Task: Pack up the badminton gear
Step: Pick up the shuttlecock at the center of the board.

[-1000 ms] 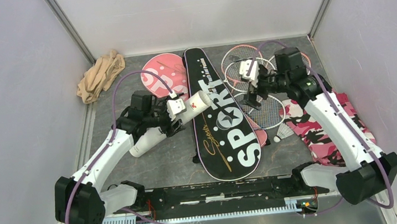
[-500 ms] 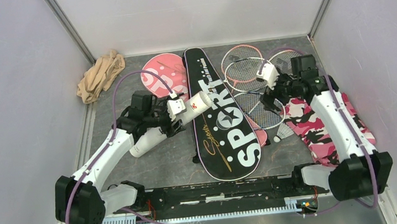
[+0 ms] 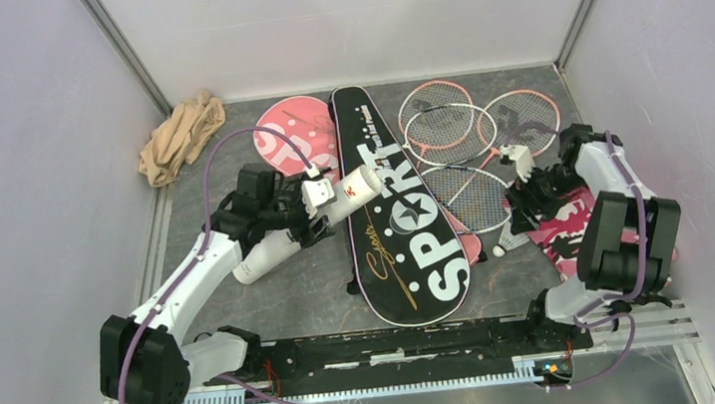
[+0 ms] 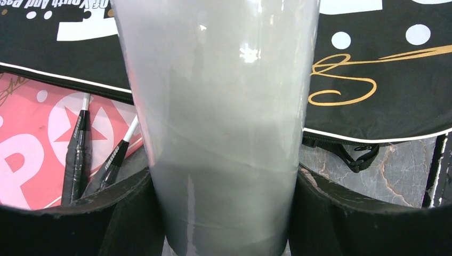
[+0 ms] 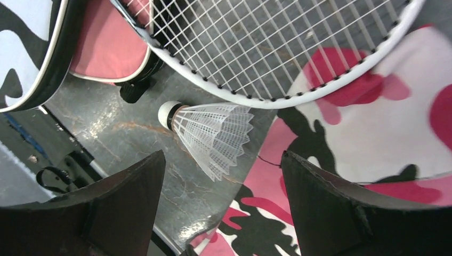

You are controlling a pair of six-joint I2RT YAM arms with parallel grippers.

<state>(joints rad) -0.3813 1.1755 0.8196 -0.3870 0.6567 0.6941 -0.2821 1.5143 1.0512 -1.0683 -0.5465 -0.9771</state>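
Just left of the black bag (image 3: 406, 227), the left gripper (image 3: 312, 212) clamps its jaws on the tube (image 4: 224, 106), likely readying it for filling, while right of the bag the right gripper (image 5: 224, 202) hovers, jaws spread, over a shuttlecock (image 5: 213, 133), apparently to grab it.

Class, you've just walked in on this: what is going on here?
Packing is under way. The left gripper holds the long white tube tilted beside the black SPORT bag. The right gripper hangs open over a shuttlecock lying beside the rackets and the camouflage cloth.
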